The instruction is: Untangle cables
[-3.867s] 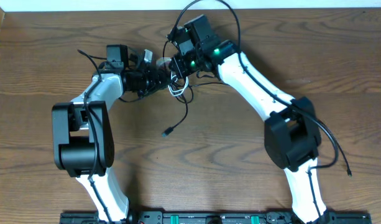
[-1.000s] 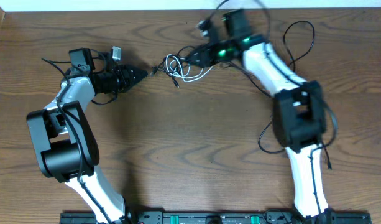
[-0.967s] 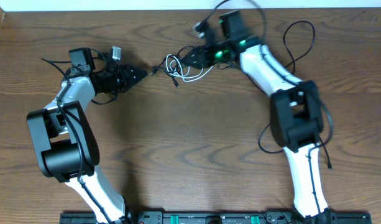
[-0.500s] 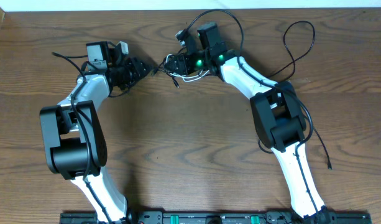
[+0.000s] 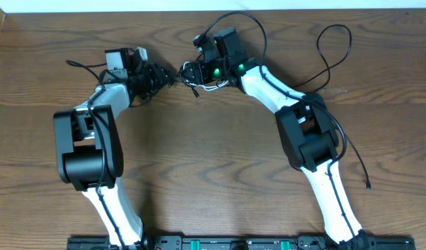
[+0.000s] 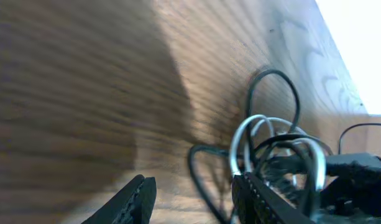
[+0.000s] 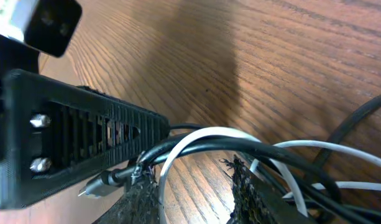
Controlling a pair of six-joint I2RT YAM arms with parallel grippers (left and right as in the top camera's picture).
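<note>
**Claws close in, knot unsolved**

Compared with a second ago, the left claw (image 5: 165,73) has slid right toward the tangle. Its wrist view shows it spread, pinching nothing. The cables (image 5: 201,82), white looped through black, are bunched around the right claw's fingers, so the pull slackens and the tangle likely holds. The right claw (image 5: 191,69) has edged left, spread with strands crossing its gap. The overhead hides any contact, and the left wrist view is blurred.
</note>
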